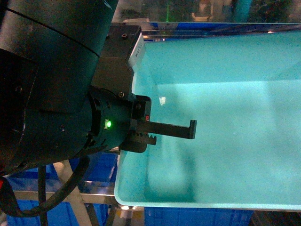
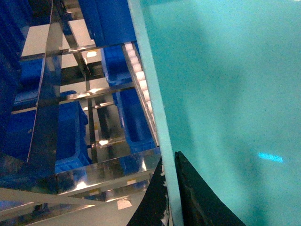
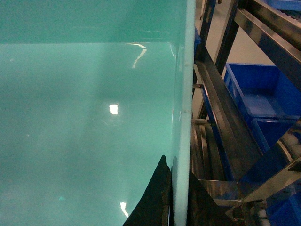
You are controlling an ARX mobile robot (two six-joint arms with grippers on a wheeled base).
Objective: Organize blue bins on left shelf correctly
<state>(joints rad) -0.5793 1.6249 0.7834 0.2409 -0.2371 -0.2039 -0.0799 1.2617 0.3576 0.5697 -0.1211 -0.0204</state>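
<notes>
A light turquoise bin fills the head view, its open inside facing the camera. My left gripper is shut on its left wall, one finger lying inside the tub. The left wrist view shows that gripper pinching the pale rim. In the right wrist view my right gripper is shut on the opposite rim of the same bin. Steel rails of the left shelf and a white-roller track lie just beyond the left rim. The right gripper is out of the head view.
Royal-blue bins sit on lower tiers of the rack, and more of them stand on the steel frame beside the right rim. Below the held bin, a steel rail crosses in front of blue bins.
</notes>
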